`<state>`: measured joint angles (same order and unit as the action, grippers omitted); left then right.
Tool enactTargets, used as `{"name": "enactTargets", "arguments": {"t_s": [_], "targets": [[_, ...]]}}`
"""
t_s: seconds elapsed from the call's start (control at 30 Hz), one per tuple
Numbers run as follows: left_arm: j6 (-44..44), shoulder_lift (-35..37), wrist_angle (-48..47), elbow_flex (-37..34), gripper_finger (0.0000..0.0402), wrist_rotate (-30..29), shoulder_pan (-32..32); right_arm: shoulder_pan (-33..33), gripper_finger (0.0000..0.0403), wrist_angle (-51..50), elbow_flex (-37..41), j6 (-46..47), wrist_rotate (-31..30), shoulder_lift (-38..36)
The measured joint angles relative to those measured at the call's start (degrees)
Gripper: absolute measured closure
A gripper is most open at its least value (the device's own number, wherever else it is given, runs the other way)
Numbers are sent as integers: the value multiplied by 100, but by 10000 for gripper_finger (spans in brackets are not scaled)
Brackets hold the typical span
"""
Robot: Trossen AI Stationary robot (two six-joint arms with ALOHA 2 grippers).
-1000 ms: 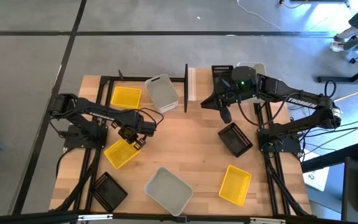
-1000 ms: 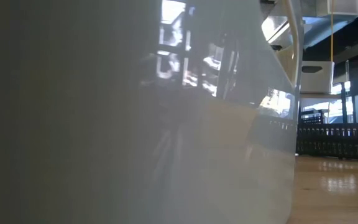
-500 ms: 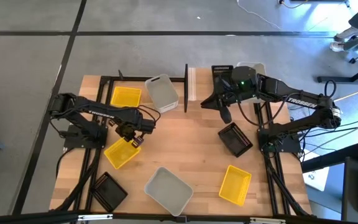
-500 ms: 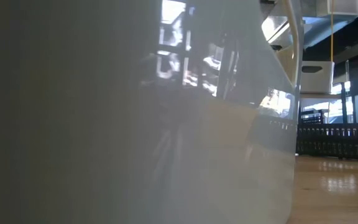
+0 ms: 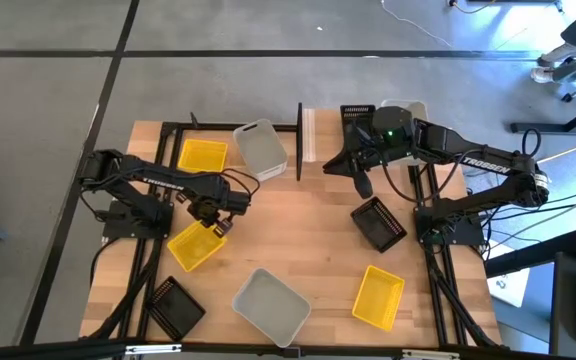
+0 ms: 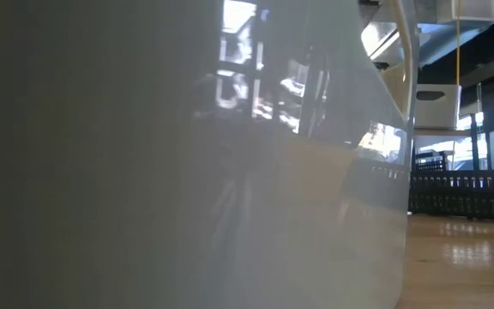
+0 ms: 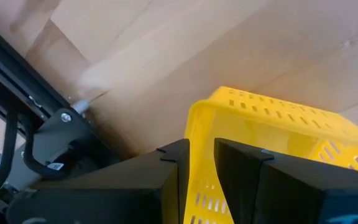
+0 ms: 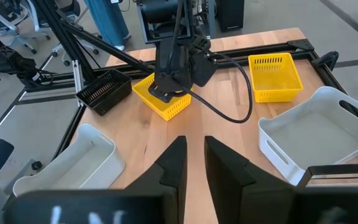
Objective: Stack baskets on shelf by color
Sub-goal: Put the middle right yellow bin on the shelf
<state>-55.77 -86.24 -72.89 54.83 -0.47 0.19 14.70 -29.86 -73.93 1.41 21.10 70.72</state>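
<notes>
Left gripper (image 7: 199, 163) partly open over the rim of a yellow basket (image 5: 194, 245) on the tabletop's (image 5: 308, 215) left side. Right gripper (image 8: 190, 157) narrow, empty, raised near the shelf (image 5: 306, 135).

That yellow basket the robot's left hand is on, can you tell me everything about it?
The yellow basket is a small rectangular bin of bright plastic, its walls pierced with rows of little slots. It sits open side up and turned at an angle on the wooden tabletop, near the left edge. The left hand straddles its rim, one finger inside and one outside the wall. No other basket touches it.
</notes>
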Motion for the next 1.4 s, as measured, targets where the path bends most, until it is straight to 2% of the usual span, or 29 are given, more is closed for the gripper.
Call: {"name": "enactTargets", "arguments": {"t_s": [0.83, 1.23, 1.4], "targets": [[-67, -5, 10, 0, 335, 120, 334, 0, 348, 0, 0, 129, 0, 0], [256, -604, 72, -167, 335, 194, 328, 0, 348, -1, 2, 109, 0, 0], [389, -649, 187, -166, 335, 189, 328, 0, 348, -1, 2, 109, 0, 0]]}}
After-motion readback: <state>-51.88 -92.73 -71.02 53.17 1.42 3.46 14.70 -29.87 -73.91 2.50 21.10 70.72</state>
